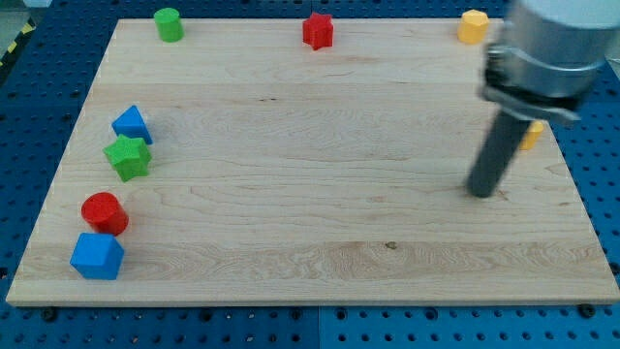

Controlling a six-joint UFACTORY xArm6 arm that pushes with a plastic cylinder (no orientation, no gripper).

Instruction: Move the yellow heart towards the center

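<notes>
A yellow block point(532, 135), likely the yellow heart, sits near the board's right edge, mostly hidden behind the arm, so its shape cannot be made out. My tip point(480, 192) rests on the board just left of and below it, a short gap apart. A second yellow block point(473, 26), roughly hexagonal, sits at the top right edge of the board.
The wooden board point(320, 174) lies on a blue pegboard. A green cylinder point(169, 23) and a red star point(318, 30) sit along the top edge. At the left are a blue triangle point(132, 124), a green star point(128, 156), a red cylinder point(104, 213) and a blue block point(97, 256).
</notes>
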